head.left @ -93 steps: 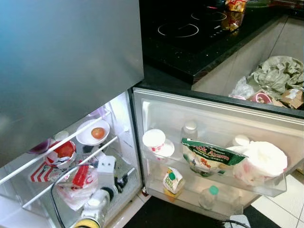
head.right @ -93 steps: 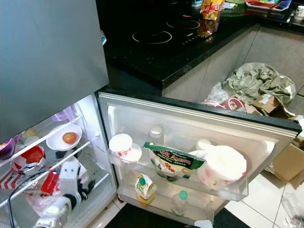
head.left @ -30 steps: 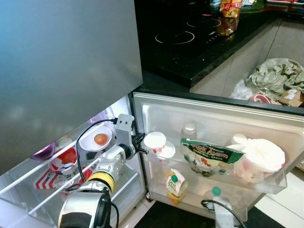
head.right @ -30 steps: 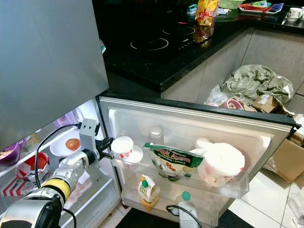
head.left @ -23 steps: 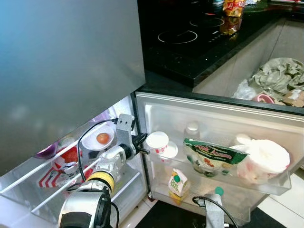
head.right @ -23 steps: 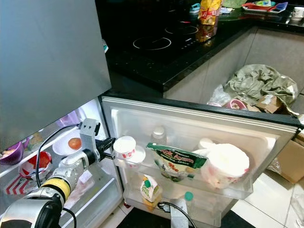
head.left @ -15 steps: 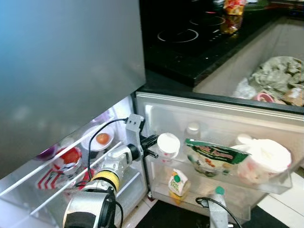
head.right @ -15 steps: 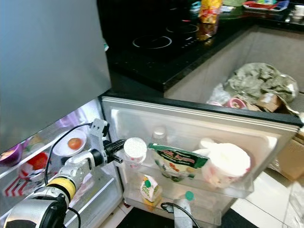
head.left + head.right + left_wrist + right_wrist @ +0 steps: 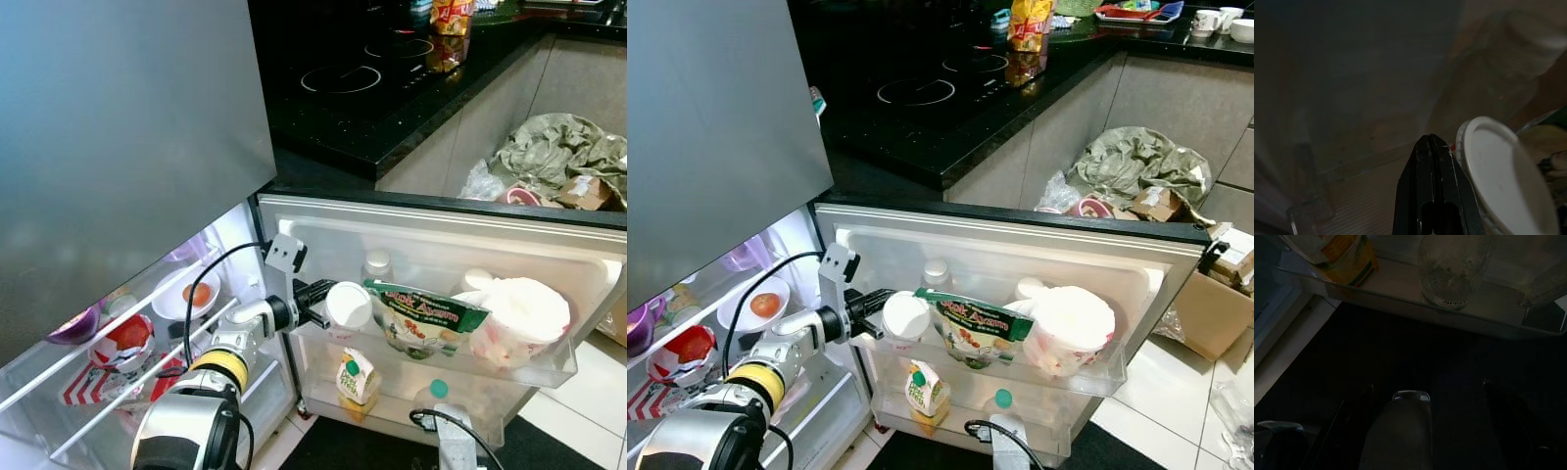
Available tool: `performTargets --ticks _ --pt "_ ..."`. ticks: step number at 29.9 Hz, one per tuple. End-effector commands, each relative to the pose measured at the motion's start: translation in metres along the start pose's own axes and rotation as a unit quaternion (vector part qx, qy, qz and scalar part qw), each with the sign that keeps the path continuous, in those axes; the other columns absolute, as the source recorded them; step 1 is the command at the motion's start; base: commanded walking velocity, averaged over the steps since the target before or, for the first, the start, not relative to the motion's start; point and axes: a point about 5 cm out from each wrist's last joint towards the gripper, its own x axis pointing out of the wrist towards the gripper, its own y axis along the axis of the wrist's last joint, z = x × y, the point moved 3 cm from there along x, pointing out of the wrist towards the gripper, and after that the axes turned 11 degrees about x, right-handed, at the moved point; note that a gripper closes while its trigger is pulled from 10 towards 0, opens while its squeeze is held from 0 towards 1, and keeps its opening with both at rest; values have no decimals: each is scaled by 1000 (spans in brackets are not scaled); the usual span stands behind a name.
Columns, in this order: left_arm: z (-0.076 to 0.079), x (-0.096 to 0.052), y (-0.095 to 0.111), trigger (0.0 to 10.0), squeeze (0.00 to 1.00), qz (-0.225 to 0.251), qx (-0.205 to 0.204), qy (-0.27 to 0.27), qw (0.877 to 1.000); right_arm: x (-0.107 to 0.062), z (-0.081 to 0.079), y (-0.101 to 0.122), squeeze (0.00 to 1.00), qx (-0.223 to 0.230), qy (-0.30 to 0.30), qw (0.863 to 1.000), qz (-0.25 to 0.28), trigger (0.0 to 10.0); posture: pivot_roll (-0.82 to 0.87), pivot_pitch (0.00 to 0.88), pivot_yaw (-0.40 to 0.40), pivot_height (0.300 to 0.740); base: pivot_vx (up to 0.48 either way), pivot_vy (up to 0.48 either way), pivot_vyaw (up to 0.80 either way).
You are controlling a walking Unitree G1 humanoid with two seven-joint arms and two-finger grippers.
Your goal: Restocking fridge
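Note:
A white lidded cup (image 9: 348, 304) sits tilted in the upper door shelf (image 9: 470, 377) of the open fridge, its lid facing me. My left gripper (image 9: 315, 302) is shut, its tips against the cup's left side; in the left wrist view the joined fingertips (image 9: 1432, 139) lie beside the white lid (image 9: 1503, 171). Next to the cup are a green snack bag (image 9: 421, 311) and a white plastic bundle (image 9: 519, 321). My right arm (image 9: 453, 452) hangs low before the door; its gripper (image 9: 1425, 431) looks open in the dark, with an unclear pale shape between the fingers.
The lower door shelf holds a juice carton (image 9: 355, 374) and a green-capped bottle (image 9: 438, 392). Inside the fridge, a white bowl with an orange fruit (image 9: 193, 294) and a red bowl (image 9: 127, 338) sit on wire shelves. A black cooktop (image 9: 343, 83) lies above; rubbish bags (image 9: 558, 157) at right.
My left gripper rose from the inner fridge shelf to the door shelf and reached the white cup. The cup tipped from upright to lid facing me. The camera shifted slightly.

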Motion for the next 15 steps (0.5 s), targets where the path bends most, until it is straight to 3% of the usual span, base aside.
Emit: performTargets --ticks 1,5,6,7,9,11,13,14,15 --pt "-10 -8 -6 10000 0 -25 16 17 999 0 -1 -1 0 6 2 1000 -3 10000 -213 71 79 740 0 0 0" --pt "-25 -20 -10 10000 0 -51 38 52 997 0 -1 -1 0 3 3 1000 -5 10000 -212 76 74 740 0 0 0" --pt "-42 -30 -6 10000 0 -49 50 94 993 0 -1 0 0 1 3 1000 -5 10000 -208 77 70 740 0 0 0" --pt "-42 -30 -6 10000 0 -49 50 94 993 0 -1 0 0 1 3 1000 -5 10000 -208 77 70 740 0 0 0" --pt "-63 -43 3 10000 0 -31 50 159 986 0 -1 1 0 0 4 1000 -5 10000 -208 77 70 740 0 0 0" --pt "-71 -50 7 10000 0 -20 45 183 982 0 -1 1 0 0 5 1000 -5 10000 -208 77 70 740 0 0 0" --pt "-76 -55 11 10000 0 -5 35 189 981 0 -2 1 0 0 6 1000 -5 10000 -198 78 65 740 0 0 0" --pt "-75 -60 15 10000 0 24 5 156 987 0 -3 1 0 0 9 1000 -6 10000 -196 77 65 740 0 0 0" --pt "-75 -60 15 10000 0 24 5 156 987 0 -3 1 0 0 9 1000 -6 10000 -196 77 65 740 0 0 0"
